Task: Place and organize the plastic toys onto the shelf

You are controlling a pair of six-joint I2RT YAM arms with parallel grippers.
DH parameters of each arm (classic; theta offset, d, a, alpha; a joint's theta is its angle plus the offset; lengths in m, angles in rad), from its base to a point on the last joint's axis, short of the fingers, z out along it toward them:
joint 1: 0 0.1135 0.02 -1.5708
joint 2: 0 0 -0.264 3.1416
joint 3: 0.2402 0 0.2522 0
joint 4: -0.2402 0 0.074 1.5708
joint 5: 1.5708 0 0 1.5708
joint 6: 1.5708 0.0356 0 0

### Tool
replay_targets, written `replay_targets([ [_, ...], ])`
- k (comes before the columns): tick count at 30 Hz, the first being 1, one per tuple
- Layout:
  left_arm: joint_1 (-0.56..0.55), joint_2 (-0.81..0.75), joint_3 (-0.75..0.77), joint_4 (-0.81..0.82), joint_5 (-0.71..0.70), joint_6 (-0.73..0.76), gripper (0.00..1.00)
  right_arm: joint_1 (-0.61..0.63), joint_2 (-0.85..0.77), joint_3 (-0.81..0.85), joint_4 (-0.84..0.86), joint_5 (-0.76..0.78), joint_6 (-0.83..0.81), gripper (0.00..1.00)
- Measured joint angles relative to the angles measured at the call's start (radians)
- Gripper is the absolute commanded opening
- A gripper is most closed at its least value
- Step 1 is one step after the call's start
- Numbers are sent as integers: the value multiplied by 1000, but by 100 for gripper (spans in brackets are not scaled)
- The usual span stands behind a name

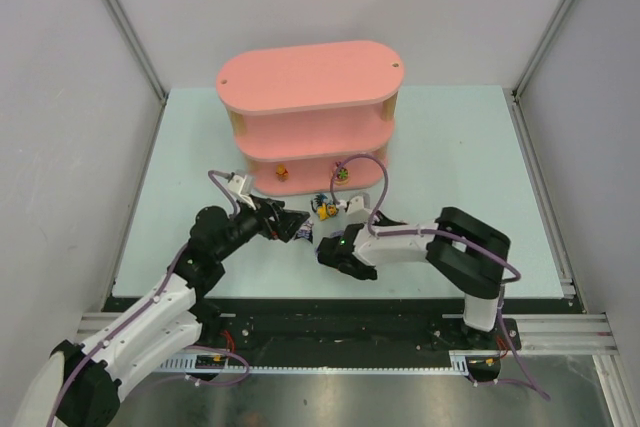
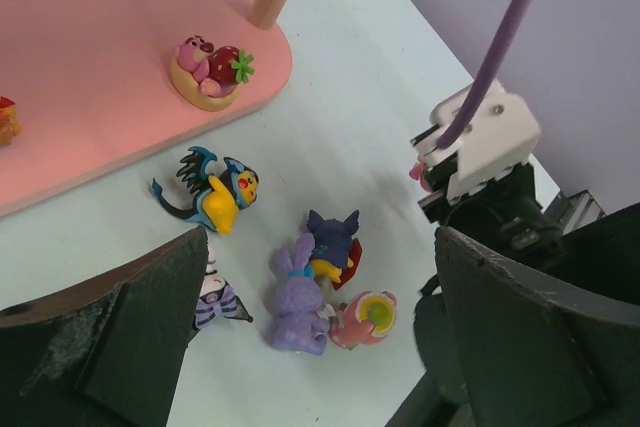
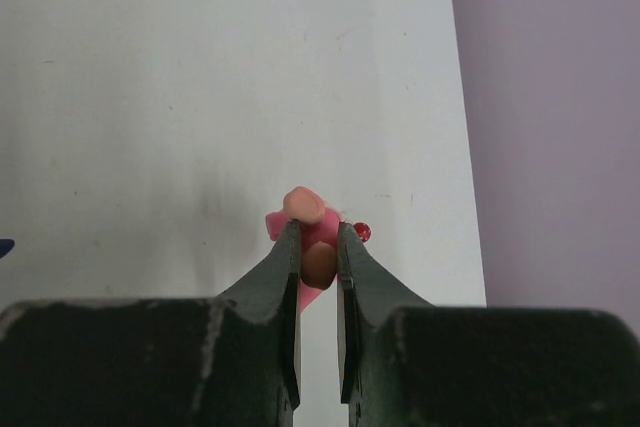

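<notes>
Pale green tabletop (image 1: 450,147) and grey walls surround the pink shelf (image 1: 305,77) at the far centre. Our right gripper (image 3: 318,237) is pinched narrow on a pink toy (image 3: 303,205) over the table. Our left gripper (image 1: 283,221) hangs wide above the loose figures just near of the shelf, the purple rabbit (image 2: 296,297) among them. We should carry the pink one to a bare stretch of board, seat it upright, then release. On the lowest tier (image 2: 100,97) sit a strawberry toy (image 2: 212,69) at the right and an orange toy (image 1: 282,173) to its left.
</notes>
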Motion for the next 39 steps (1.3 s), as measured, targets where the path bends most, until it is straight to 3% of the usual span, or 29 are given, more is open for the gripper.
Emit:
replay_targets([
  [7,-1,-8,0,-4,-17,0,100,49,243,129,-253,55,311,0],
  [13,-1,-18,0,-6,-18,0,100,118,300,194,-319,60,439,0],
  [28,-1,-58,0,-31,-25,0,100,171,330,239,-342,32,383,4],
  [35,-1,-58,0,-36,-26,0,100,182,333,240,-328,3,331,13],
  [38,-1,-58,0,-36,-26,0,100,187,338,240,-306,-15,311,20],
  [39,-1,-58,0,-36,-26,0,100,188,340,240,-300,-19,306,27],
])
